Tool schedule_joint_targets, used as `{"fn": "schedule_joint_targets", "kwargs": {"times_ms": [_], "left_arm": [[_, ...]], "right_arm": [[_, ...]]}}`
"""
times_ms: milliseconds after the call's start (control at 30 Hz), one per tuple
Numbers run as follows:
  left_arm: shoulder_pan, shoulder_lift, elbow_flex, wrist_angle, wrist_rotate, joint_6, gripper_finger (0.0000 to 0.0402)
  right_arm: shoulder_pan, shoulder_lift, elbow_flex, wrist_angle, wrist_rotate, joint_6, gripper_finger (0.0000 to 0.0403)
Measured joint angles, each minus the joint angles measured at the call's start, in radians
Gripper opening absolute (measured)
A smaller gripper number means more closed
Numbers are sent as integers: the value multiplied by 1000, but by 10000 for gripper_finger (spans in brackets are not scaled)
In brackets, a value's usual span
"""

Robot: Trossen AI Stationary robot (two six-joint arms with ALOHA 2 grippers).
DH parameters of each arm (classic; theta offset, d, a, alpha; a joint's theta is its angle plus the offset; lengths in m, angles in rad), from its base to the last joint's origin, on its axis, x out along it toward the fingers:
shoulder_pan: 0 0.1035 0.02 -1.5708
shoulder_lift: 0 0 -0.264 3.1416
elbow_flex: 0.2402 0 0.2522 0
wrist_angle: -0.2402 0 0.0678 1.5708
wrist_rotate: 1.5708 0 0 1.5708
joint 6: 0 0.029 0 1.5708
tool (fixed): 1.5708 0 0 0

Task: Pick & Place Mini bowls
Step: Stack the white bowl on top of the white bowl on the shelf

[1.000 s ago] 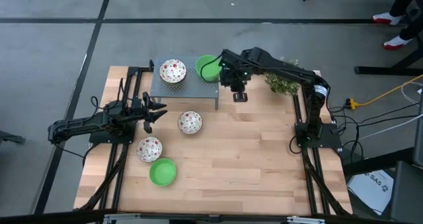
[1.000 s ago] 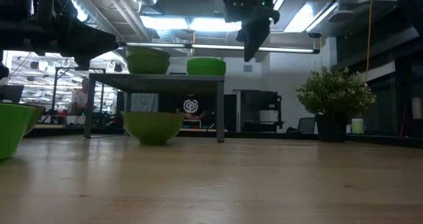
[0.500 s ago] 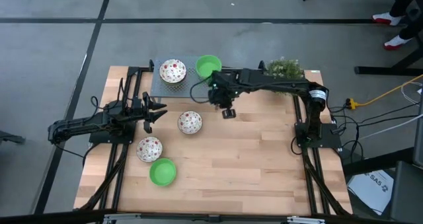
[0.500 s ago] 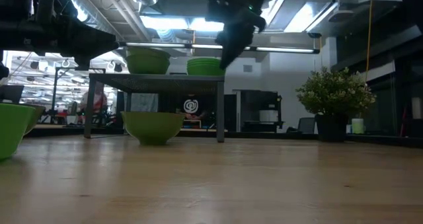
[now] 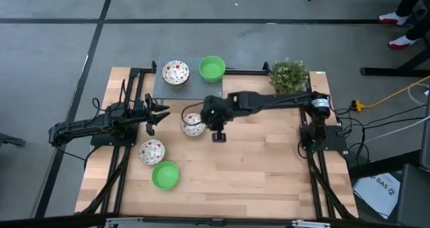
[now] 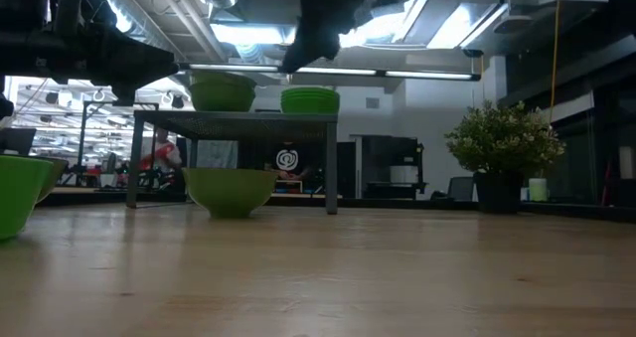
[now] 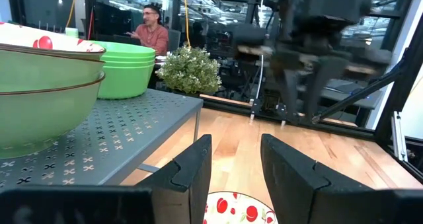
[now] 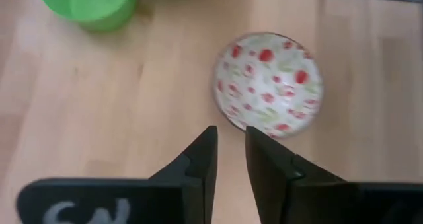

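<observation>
Two stacks of mini bowls stand on a grey perforated shelf: speckled ones and plain green ones. On the table rest a speckled bowl, another speckled bowl and a green bowl. My right gripper hovers open beside the first speckled bowl, which lies just ahead of its fingertips. My left gripper waits open left of that bowl, near the shelf's left leg.
A bushy potted plant stands at the far right of the table. The shelf stands at the far left, left of the middle. The right arm stretches across the table's middle. Bare wood lies toward the near right.
My right gripper has swung away from the green stack on the shelf, toward the table's left and near side, past the shelf's near edge, and now hangs by the speckled bowl on the table. The bowls have not moved.
</observation>
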Motion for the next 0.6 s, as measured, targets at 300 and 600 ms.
{"fn": "schedule_joint_targets", "kwargs": {"times_ms": [300, 600], "left_arm": [[0, 0, 0, 0, 0, 0, 125], [0, 0, 0, 0, 0, 0, 125]], "right_arm": [[83, 98, 0, 163, -3, 98, 139], [111, 184, 0, 210, 209, -21, 203]]}}
